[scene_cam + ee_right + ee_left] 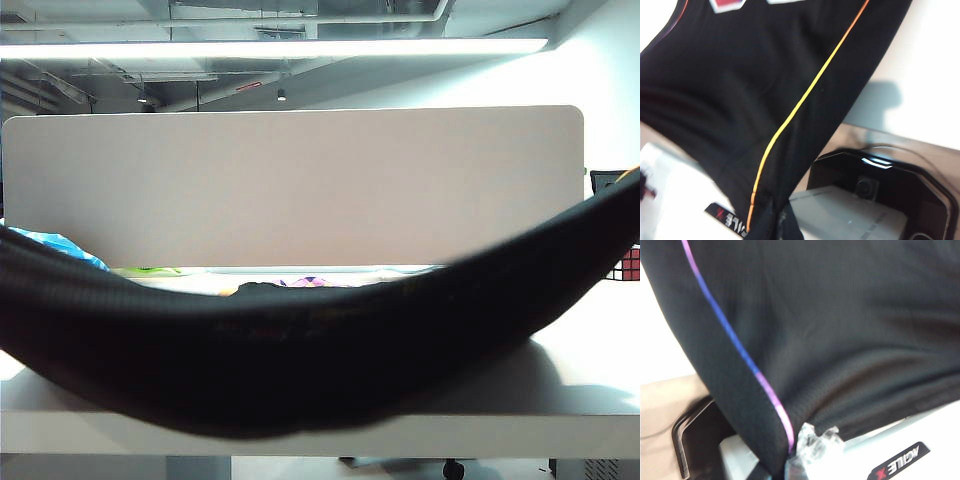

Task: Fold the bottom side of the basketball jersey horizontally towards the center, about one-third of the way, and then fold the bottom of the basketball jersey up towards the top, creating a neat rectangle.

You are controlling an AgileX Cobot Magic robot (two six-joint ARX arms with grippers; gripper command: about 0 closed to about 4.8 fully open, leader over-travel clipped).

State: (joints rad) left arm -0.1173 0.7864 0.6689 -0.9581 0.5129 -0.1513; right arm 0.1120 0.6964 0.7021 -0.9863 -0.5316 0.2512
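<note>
Black mesh is pinched tight in both grippers: the left gripper (792, 460) clamps the basketball jersey (840, 340) at its purple piping (735, 340), the right gripper (767, 220) clamps it at the orange piping (805, 95). Between them the jersey's edge sags in a dark arc above the white table (590, 350), in front of the beige partition (300, 185).

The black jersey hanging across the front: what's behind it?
Behind the jersey: a white table, a beige divider, bits of light blue cloth and colourful fabric. Both grippers, shut on its corners, are outside the exterior view, and most of the tabletop is covered.
</note>
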